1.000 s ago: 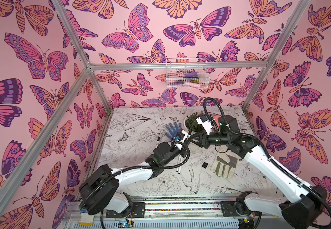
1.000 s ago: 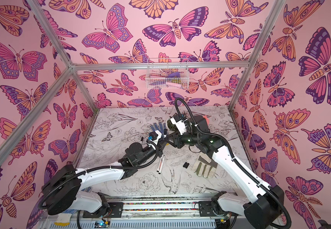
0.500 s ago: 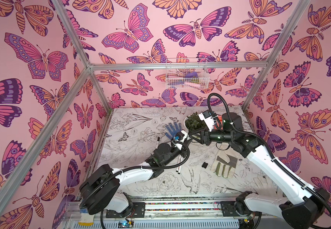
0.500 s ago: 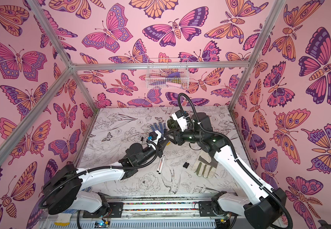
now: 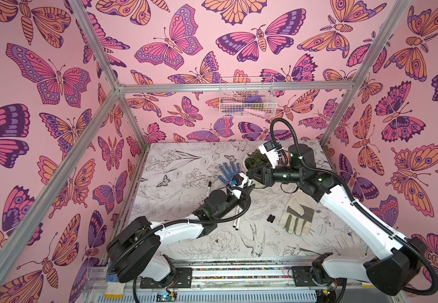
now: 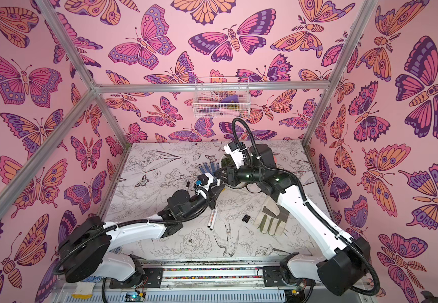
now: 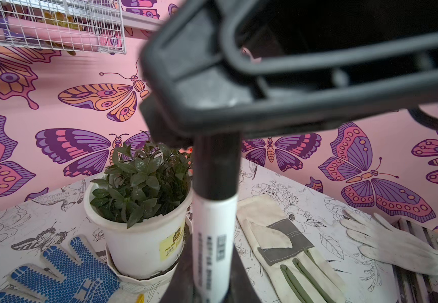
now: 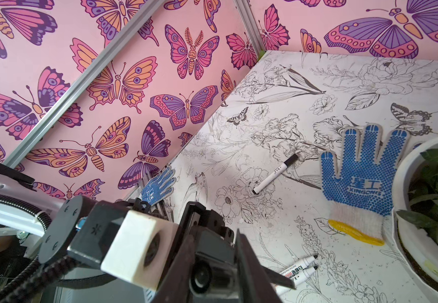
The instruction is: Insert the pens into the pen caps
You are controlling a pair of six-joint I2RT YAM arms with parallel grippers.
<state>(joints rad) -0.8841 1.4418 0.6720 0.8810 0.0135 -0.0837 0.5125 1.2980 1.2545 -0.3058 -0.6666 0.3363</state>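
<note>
My left gripper (image 7: 211,265) is shut on a white pen (image 7: 212,236), raised above the table's middle. A black pen cap (image 7: 216,168) sits on the pen's far end, inside my right gripper (image 8: 212,251), whose jaws press on the cap (image 8: 202,282) from both sides. In both top views the two grippers meet tip to tip, left (image 5: 249,186) and right (image 5: 248,173). A capped pen (image 5: 208,186) lies to the left. Two uncapped pens (image 5: 237,220) lie side by side under the left arm. Two loose pen caps (image 5: 271,218) lie beside a glove.
A white plant pot (image 5: 254,160) stands just behind the grippers, with a blue dotted glove (image 5: 228,170) next to it. A beige work glove (image 5: 295,215) lies to the right. A wire basket (image 5: 246,97) hangs on the back wall. A white glove (image 7: 396,244) lies front right.
My right gripper has moved only a little, staying close to the left gripper's pen. The left arm has barely moved.
</note>
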